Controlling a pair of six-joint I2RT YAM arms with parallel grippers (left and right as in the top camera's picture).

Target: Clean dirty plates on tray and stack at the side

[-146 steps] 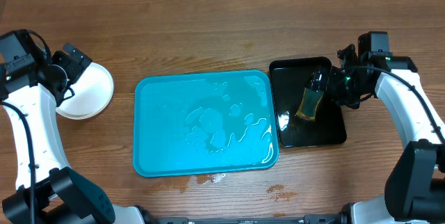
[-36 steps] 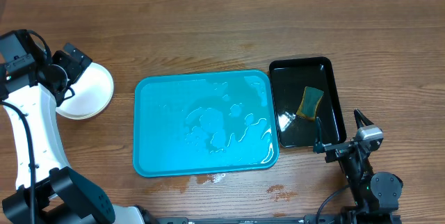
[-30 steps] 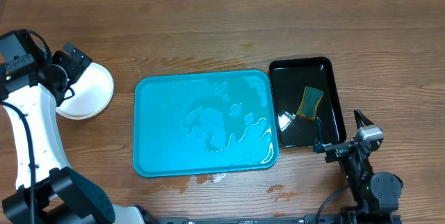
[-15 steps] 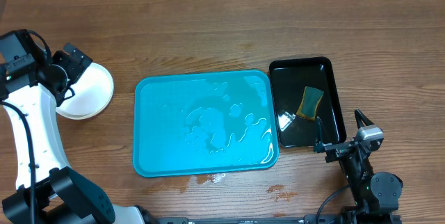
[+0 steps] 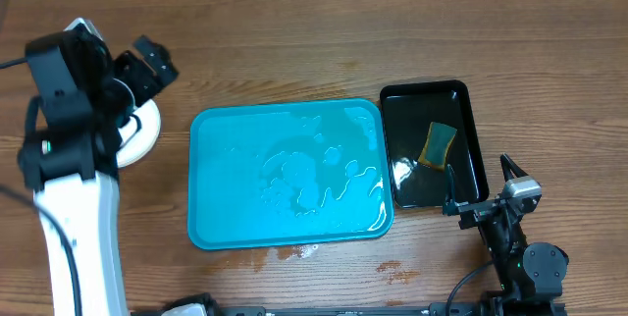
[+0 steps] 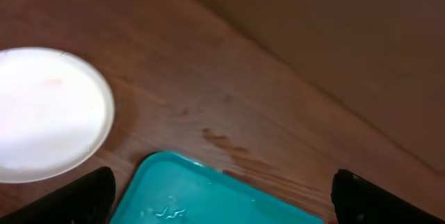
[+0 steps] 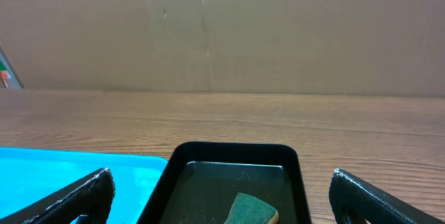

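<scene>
My left end effector (image 5: 144,66) hangs spread wide and empty over the table, just beside the white plate (image 5: 140,139), left of the wet tray (image 5: 226,139). My right end effector (image 5: 479,188) is also spread.

You had a turquoise tray (image 5: 224,159) with glossy wet patches, a plain white plate, a glossy black tray (image 5: 424,87) and a yellow-and-green sponge (image 5: 438,142), all on a brown wood-grain desk (image 5: 294,51). Your left arm (image 5: 83,228) was white with black joints. The backdrop (image 7: 208,29) was tan.
</scene>
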